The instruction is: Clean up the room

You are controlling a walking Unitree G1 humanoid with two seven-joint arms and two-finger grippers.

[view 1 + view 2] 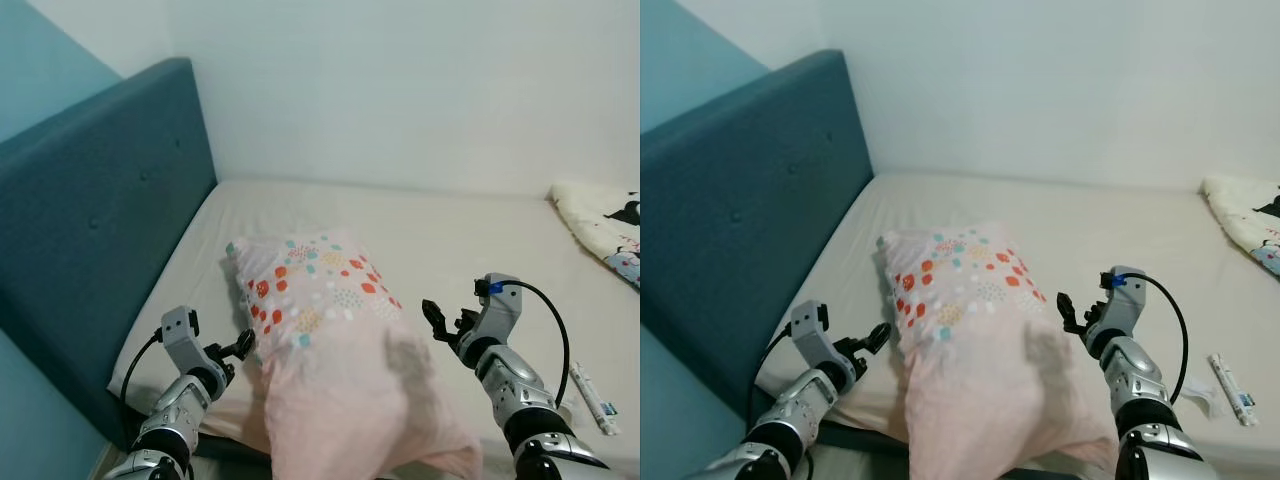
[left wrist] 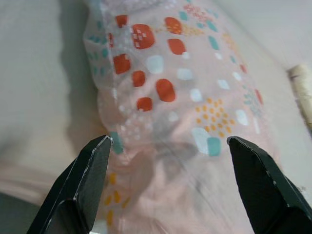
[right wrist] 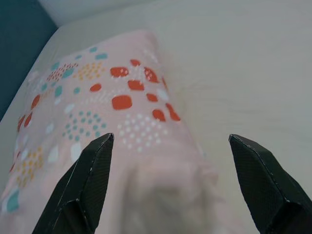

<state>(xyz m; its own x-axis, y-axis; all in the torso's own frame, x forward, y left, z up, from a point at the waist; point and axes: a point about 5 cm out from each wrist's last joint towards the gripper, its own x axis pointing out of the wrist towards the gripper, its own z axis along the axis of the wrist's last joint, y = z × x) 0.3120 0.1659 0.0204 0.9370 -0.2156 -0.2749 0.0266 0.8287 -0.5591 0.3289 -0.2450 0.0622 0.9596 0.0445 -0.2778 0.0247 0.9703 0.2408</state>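
**Inspector:** Start with the largest item.

**Recorder:** The bed (image 1: 470, 230), a bare beige mattress set in the corner of a white wall and a partly teal one. A dark teal padded headboard (image 1: 90, 220) runs along the robot's left.

**Inspector:** The item under the task?

**Recorder:** A pink pillow (image 1: 335, 350) with red, teal and orange spots. It lies on the near part of the mattress, close to the headboard, its plain pink end reaching the near edge.

**Inspector:** Other bedding?

**Recorder:** A cream patterned blanket (image 1: 600, 225) at the far right edge, well apart from the pillow.

**Inspector:** The grippers?

**Recorder:** The left gripper (image 2: 165, 146) sits just beside the pillow's left side, fingers spread wide, grasping nothing. The right gripper (image 3: 168, 144) is near the pillow's right side, above the mattress, also released with fingers apart.

**Inspector:** Anything smaller?

**Recorder:** A small white tube (image 1: 593, 398) on the mattress, near right, beside the right arm.
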